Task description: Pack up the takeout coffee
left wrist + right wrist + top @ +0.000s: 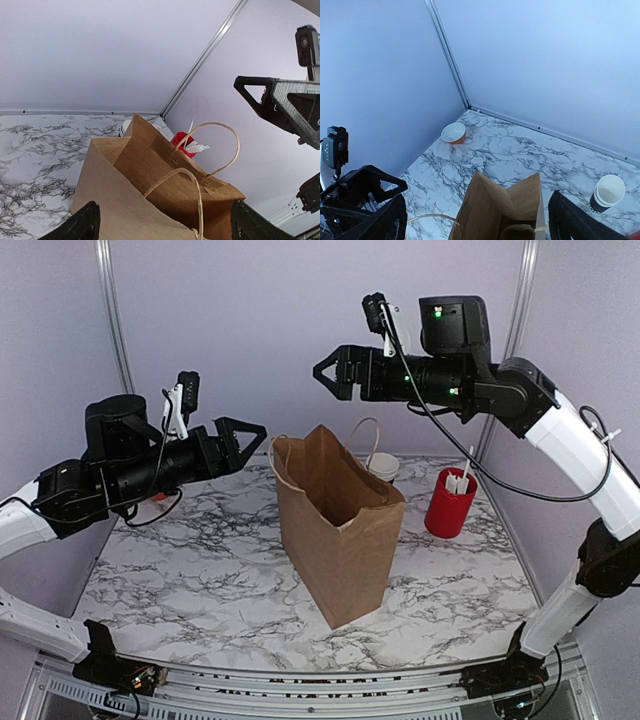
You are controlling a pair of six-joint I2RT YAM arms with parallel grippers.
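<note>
Jaws wide on both, nothing held: left gripper (252, 440) at 10 o'clock of bag (340, 540), right gripper (324, 381) at 12, clear above its rim

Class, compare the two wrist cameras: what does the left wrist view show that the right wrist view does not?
Only the left wrist view: white sticks in the red cup behind the brown paper bag. Only the right wrist view: a small orange bowl near the corner of the walls. Both: that bag, open, standing on the marble table.
</note>
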